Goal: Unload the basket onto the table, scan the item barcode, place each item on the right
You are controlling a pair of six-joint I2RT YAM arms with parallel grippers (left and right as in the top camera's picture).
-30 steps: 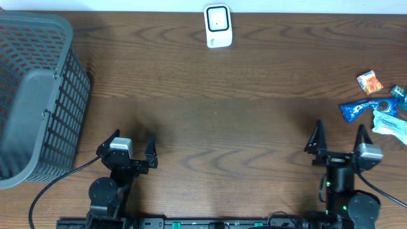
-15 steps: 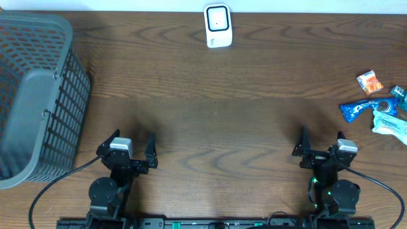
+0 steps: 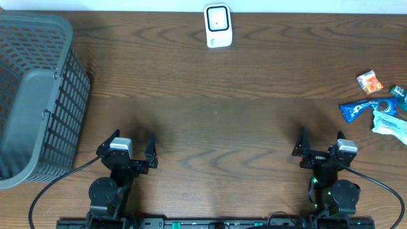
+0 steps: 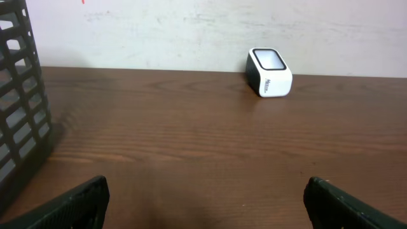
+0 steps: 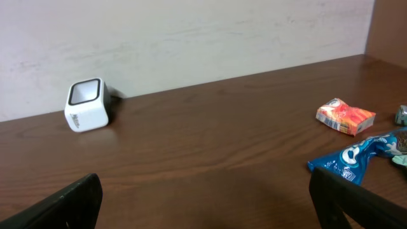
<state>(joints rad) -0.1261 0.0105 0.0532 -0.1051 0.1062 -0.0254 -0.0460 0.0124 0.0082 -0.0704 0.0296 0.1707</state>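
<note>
Several snack packets lie at the table's right edge: an orange one [image 3: 369, 82] [image 5: 345, 117], a blue one [image 3: 362, 108] [image 5: 362, 152] and a white and teal one [image 3: 391, 124]. The white barcode scanner [image 3: 217, 26] [image 4: 269, 72] [image 5: 87, 105] stands at the far middle edge. My left gripper [image 3: 132, 141] [image 4: 206, 207] is open low at the near left, with nothing between its fingers. My right gripper [image 3: 320, 143] [image 5: 210, 207] is open at the near right, left of the packets and apart from them.
A large grey mesh basket [image 3: 38, 95] [image 4: 19, 95] fills the left side of the table. A small dark green packet [image 3: 399, 92] lies by the right edge. Bare brown wood lies between the grippers and the scanner.
My right gripper has shifted a little to the left, away from the packets, then stayed still. The left arm has not moved.
</note>
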